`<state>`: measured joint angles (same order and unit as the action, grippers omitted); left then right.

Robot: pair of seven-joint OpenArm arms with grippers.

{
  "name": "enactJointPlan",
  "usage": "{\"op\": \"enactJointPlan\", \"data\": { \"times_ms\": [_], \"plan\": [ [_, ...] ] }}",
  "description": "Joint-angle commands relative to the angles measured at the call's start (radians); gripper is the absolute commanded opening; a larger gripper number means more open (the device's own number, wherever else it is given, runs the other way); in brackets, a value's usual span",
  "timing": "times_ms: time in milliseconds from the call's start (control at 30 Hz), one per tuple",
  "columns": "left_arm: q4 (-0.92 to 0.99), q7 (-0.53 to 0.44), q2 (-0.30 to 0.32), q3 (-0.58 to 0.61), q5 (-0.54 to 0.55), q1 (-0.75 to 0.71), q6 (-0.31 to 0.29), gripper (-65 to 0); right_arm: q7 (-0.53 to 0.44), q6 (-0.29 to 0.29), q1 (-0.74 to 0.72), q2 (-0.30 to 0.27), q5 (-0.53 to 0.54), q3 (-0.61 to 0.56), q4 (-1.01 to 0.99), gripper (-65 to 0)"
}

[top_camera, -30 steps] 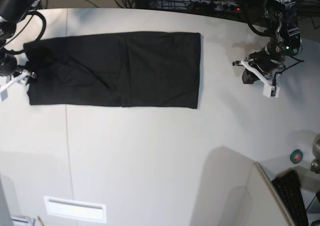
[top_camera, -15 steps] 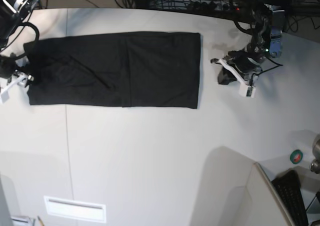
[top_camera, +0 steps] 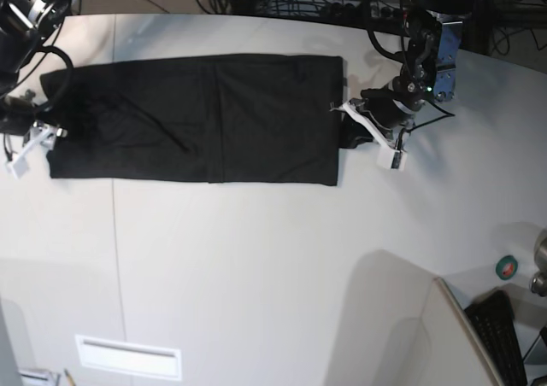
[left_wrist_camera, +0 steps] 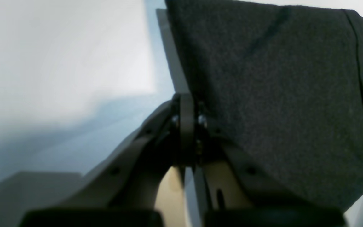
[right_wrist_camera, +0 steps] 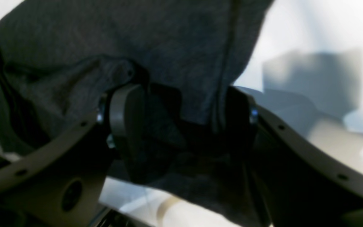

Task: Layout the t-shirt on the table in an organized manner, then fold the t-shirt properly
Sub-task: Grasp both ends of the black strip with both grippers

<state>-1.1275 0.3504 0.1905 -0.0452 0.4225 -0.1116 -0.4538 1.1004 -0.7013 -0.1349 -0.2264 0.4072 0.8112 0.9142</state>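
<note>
Since the earlier frames, the left gripper (top_camera: 346, 123) has travelled across the table (top_camera: 256, 275) and now sits against the t-shirt's (top_camera: 197, 117) right short edge. Its fingers (left_wrist_camera: 186, 126) are pressed together; the wrist view shows fabric beside them, not clearly between them. The right gripper (right_wrist_camera: 181, 126) stands at the opposite short edge, fingers spread wide with cloth lying in the gap. The t-shirt lies flat as a long folded band across the upper table. Judgement: both ends are being addressed for the next crosswise fold. No containers are involved.
</note>
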Motion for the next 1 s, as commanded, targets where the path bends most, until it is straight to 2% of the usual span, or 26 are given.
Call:
{"op": "enactJointPlan", "data": {
  "times_ms": [0, 100, 200, 300, 533, 667, 767, 833, 967],
  "plan": [
    [-0.003, 0.036, -0.001, 0.001, -0.027, -0.001, 0.011, -65.0, 0.056, 0.003, 0.011, 0.003, -0.001, -0.006, -0.005, -27.2],
    [-0.001, 0.037, -0.003, 0.003, -0.027, 0.008, 0.011, -65.0, 0.083, 0.003, 0.034, 0.003, 0.072, -0.008, 0.0, -27.3],
    [-0.001, 0.037, -0.004, 0.003, -0.027, 0.01, 0.011, -65.0, 0.031, 0.003, 0.034, -0.006, 0.069, -0.005, -0.002, -27.3],
    [-0.001, 0.037, -0.001, 0.003, -0.027, 0.01, 0.011, -65.0, 0.067, 0.003, 0.033, -0.023, 0.075, -0.006, -0.002, -27.3],
    [-0.001, 0.037, -0.003, 0.003, -0.027, 0.011, 0.011, -65.0, 0.106, 0.003, 0.037, 0.025, 0.075, -0.01, 0.007, -27.2],
    [-0.001, 0.037, -0.003, 0.051, -0.027, 0.013, 0.013, -65.0, 0.1, 0.003, 0.037, 0.026, 0.075, -0.086, 0.007, -27.3],
    [-0.001, 0.037, -0.003, 0.064, -0.026, 0.016, 0.013, -65.0, 0.09, 0.003, 0.033, 0.023, 0.075, -0.079, 0.006, -27.9],
    [-0.001, 0.037, -0.003, 0.064, -0.026, 0.016, 0.013, -65.0, 0.057, 0.003, 0.031, 0.017, 0.072, -0.062, 0.004, -32.9],
    [-0.001, 0.036, -0.003, 0.063, -0.026, 0.02, 0.013, -65.0, -0.001, 0.003, 0.037, 0.005, 0.069, -0.065, 0.001, -51.9]
  ]
}}
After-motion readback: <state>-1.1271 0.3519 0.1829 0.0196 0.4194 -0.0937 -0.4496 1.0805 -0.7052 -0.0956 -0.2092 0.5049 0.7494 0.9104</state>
